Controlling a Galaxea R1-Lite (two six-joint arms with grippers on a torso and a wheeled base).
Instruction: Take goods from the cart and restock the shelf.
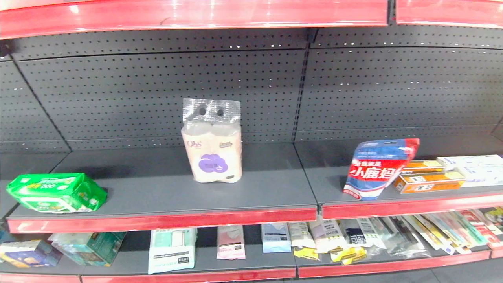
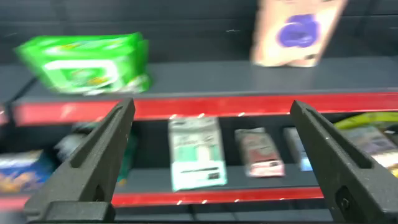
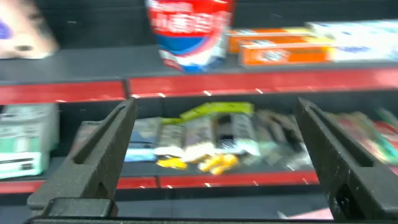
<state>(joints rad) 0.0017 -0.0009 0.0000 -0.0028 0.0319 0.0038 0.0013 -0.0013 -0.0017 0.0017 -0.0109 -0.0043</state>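
In the head view, the grey steel shelf (image 1: 251,188) has a pegboard back and a glossy red lip. A soft, film-wrapped pack of paper rolls (image 1: 212,151) stands upright on it. At eight o'clock from the rolls lies a crinkly green wipes pack (image 1: 57,192). At three o'clock a red-and-blue pouch (image 1: 379,169) leans on flat orange cartons (image 1: 428,182). The lower-tier packets (image 1: 171,249) are hard to tell apart.

In the left wrist view, we see the left gripper (image 2: 212,109) with its dark, grainy, wedge-shaped fingers spread wide and holding nothing. The rolls are cut off at the frame edge.

In the right wrist view, the right gripper (image 3: 214,102) gapes the same way, and the pouch is cropped.
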